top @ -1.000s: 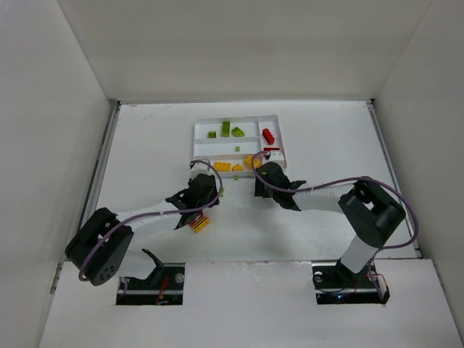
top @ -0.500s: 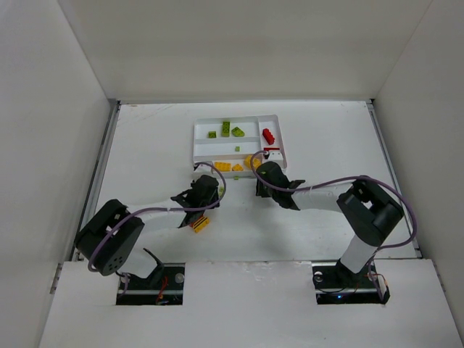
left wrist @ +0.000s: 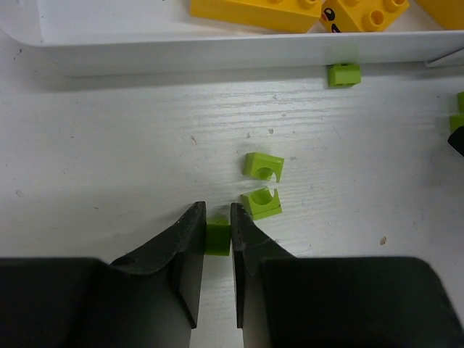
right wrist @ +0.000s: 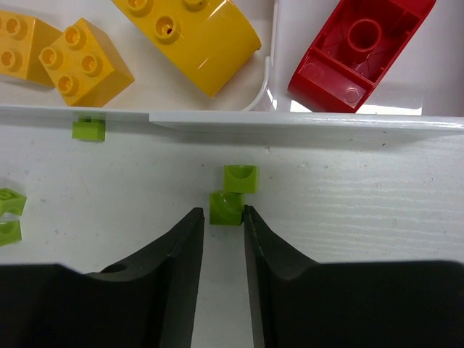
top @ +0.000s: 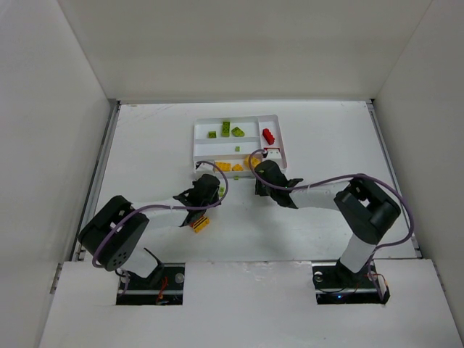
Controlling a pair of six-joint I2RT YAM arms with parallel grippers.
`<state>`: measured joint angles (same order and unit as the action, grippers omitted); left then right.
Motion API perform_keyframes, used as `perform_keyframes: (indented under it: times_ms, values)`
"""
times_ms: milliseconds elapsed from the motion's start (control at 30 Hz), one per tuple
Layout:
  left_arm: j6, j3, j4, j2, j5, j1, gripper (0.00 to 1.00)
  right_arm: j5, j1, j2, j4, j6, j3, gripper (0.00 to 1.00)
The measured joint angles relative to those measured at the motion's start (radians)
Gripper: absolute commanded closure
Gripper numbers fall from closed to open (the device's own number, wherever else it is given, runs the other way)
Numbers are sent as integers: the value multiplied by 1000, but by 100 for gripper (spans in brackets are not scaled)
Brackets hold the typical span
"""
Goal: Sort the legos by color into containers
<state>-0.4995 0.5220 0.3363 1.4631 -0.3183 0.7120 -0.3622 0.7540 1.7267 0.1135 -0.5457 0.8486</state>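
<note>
Left wrist view: clamping the left gripper (left wrist: 216,212) on a tiny green brick (left wrist: 217,239), down on the table and apart from the tray's (left wrist: 217,56) near wall. Lying loose just ahead and to the right, between that grip and the wall, a green bit (left wrist: 261,202) and its twin (left wrist: 262,165); resting at the wall's foot, a stray green (left wrist: 344,74).

Right wrist view: holding the right gripper (right wrist: 222,215) narrow about another green brick (right wrist: 227,205) at the very fingertips, near the same wall; not showing whether the pads are actually pressing it. Sitting just beside it on the tray side, one more green piece (right wrist: 241,178). Being near-cubic, offering no long axis to line up on.

Top external view: lying on the tray's far side, the far slot (top: 250,127) already carrying greens, beyond the yellows (top: 222,167). Probably calling for a lift clear of the near wall and a carry straight across. Standing nearer the tray, the right arm; having open table on the tray's near side for rising.
</note>
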Motion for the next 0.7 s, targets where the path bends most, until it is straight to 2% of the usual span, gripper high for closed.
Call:
perform_keyframes:
  times_ms: [167,433,533,700]
  values:
    - [2,-2,-31,-29,2,0,90,0,0,3,1,0,3,72]
    - [1,25,-130,-241,2,-20,89,3,5,-48,3,0,-15,72]
    - [1,103,-139,-211,5,-53,88,7,19,-95,16,1,-25,72]
    - [1,280,-116,-20,34,-135,88,31,36,-150,34,3,-32,72]
